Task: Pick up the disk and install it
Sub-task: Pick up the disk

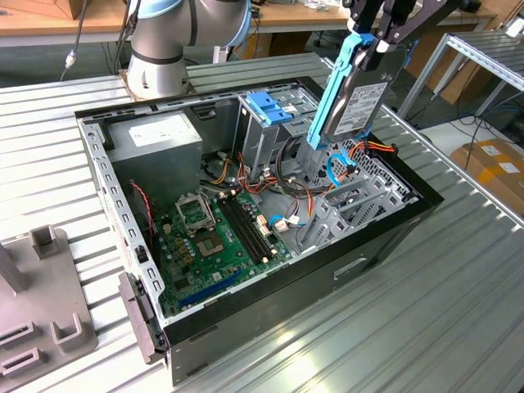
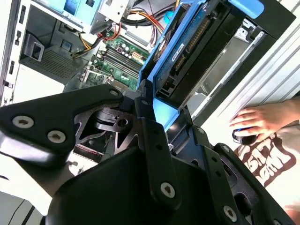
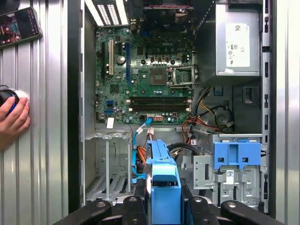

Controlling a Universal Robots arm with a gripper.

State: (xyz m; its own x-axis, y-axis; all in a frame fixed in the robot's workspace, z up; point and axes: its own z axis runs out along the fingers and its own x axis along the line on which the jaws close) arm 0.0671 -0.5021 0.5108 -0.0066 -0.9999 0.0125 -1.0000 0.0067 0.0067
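Disk (image 1: 357,106), a flat dark grey metal hard drive with a white label and bright blue plastic rails, hangs nearly upright, slightly tilted, above the open black computer case (image 1: 385,237) on the ribbed metal table (image 1: 442,319). The black hand (image 1: 372,37) is clamped on the disk's upper end. The disk's lower end is over the grey metal drive cage (image 1: 352,205), near the blue slotted plastic bracket (image 1: 268,106); whether it touches the cage is unclear. A green motherboard (image 1: 217,237) lies inside the case.
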